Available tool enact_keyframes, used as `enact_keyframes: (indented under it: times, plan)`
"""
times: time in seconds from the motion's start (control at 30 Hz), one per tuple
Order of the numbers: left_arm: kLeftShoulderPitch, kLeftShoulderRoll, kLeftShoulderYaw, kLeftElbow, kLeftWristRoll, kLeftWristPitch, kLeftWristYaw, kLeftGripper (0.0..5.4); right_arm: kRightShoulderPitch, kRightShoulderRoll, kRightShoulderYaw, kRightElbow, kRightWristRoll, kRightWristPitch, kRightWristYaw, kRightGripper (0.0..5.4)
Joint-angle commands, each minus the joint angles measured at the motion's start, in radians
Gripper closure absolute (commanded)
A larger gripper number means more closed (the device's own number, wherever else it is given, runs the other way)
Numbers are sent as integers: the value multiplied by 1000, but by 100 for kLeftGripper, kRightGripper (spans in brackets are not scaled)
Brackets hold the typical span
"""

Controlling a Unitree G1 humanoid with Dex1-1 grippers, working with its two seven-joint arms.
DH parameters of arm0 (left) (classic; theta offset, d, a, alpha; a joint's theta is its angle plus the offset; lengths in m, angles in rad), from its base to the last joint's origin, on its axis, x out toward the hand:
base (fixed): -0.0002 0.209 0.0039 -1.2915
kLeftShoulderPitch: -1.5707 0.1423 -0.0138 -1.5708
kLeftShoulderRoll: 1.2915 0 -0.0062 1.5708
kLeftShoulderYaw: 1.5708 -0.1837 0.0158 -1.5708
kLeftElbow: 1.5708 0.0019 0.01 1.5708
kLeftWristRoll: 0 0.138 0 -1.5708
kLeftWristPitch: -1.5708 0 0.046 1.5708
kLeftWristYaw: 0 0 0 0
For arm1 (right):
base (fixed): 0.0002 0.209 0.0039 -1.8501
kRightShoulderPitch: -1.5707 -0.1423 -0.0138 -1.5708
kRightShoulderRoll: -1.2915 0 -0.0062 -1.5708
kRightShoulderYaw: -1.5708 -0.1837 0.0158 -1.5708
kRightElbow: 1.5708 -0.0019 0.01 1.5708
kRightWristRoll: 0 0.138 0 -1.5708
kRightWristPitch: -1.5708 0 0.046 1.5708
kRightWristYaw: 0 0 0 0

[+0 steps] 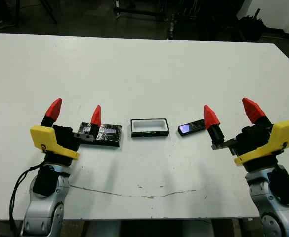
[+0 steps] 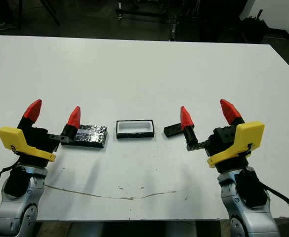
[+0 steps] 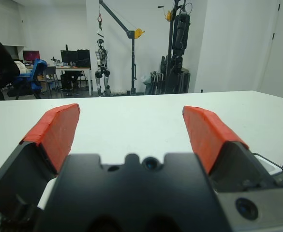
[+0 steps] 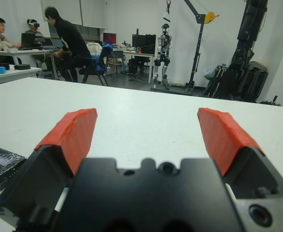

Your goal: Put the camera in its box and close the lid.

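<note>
The box (image 1: pixel 149 127), a small black-rimmed tray with a white lining, lies uncovered and empty at the table's middle. The camera (image 1: pixel 191 128), a slim black bar with a glossy bluish face, lies flat just right of it. The lid (image 1: pixel 103 133), a black slab with a crinkled shiny top, lies left of the box. My left gripper (image 1: pixel 75 112) is open, its inner finger over the lid's left end. My right gripper (image 1: pixel 231 113) is open too, its inner finger right beside the camera's right end. Neither holds anything.
A thin dark crack line (image 1: pixel 134 193) runs along the table near its front edge. Beyond the table, the right wrist view shows people (image 4: pixel 66 41) at desks, a humanoid robot on a stand (image 4: pixel 164 53) and a hoist.
</note>
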Motion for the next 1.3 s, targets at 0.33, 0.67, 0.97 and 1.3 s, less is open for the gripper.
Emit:
enact_keyframes:
  times: [0.33,0.67,0.97,1.3]
  plan:
    - [7,6,-8,6,5,18,-6,0,-7,-55,-19,46,29,-20,67,2]
    - [16,-7,-23,-5,-1,26,0,0,-485,-570,-96,588,99,-3,608,2]
    - [14,-22,-34,-10,5,31,15,0,-950,-633,237,1185,-115,-151,1151,2]
    - [13,-23,-25,3,24,7,24,0,-1201,-491,455,1586,-383,-410,1329,2]
